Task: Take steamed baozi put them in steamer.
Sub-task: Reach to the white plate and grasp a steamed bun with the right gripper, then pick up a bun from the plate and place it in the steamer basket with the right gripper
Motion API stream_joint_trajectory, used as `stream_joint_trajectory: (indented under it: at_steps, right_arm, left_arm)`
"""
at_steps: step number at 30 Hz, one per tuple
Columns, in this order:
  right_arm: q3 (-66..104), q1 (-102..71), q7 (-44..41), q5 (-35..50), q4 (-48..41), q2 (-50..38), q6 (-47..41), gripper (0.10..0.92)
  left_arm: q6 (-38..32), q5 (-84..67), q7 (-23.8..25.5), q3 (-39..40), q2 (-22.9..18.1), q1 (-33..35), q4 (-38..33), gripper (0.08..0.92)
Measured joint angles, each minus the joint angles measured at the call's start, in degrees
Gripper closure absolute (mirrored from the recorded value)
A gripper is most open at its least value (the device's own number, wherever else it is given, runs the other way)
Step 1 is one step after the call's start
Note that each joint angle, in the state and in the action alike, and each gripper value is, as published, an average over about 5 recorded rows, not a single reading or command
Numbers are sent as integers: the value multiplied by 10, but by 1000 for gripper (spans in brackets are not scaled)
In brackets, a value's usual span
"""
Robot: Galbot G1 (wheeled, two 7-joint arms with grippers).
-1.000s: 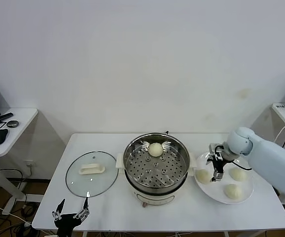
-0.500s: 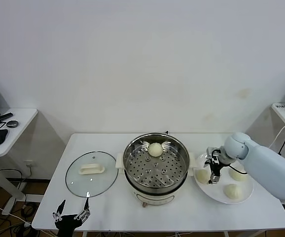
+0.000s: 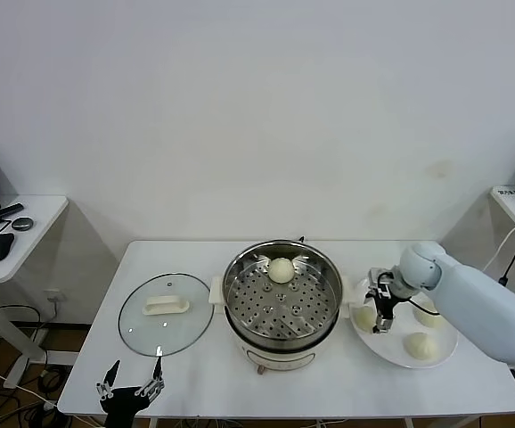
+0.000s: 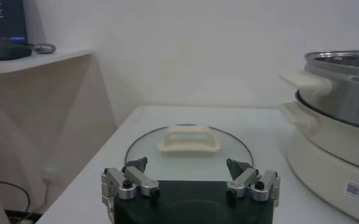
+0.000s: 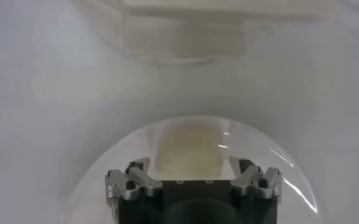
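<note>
The steamer (image 3: 281, 303) stands mid-table with one baozi (image 3: 281, 270) on the far side of its perforated tray. Three more baozi (image 3: 365, 317) (image 3: 429, 312) (image 3: 420, 346) lie on the white plate (image 3: 396, 334) to its right. My right gripper (image 3: 380, 323) points down over the plate's left side, open, right beside the left bun. In the right wrist view that bun (image 5: 188, 143) lies just ahead of the open right gripper (image 5: 190, 169), nothing held. My left gripper (image 3: 131, 390) is parked open at the table's front edge.
The glass lid (image 3: 166, 312) with its white handle lies flat left of the steamer; the left wrist view shows the lid (image 4: 188, 143) ahead of the left gripper (image 4: 187, 169), with the steamer (image 4: 337, 122) beside it. A side desk (image 3: 8, 236) stands far left.
My right gripper has moved left and lower over the plate, closing in on the left bun. The left arm and the buns have not moved.
</note>
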Motion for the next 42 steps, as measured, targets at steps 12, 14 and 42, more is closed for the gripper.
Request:
stream_joint_trajectory:
  at_steps: [12, 14, 42]
  right_arm:
    - [3, -5, -2, -3, -11, 6, 2, 203]
    - [3, -5, -1, -2, -12, 7, 2, 203]
    - [-6, 33, -23, 27, 21, -38, -15, 398]
  left_arm:
    - [1, 0, 0, 1, -2, -2, 2, 177]
    - [1, 0, 0, 1, -2, -2, 2, 177]
    - [0, 9, -9, 10, -1, -11, 4, 177]
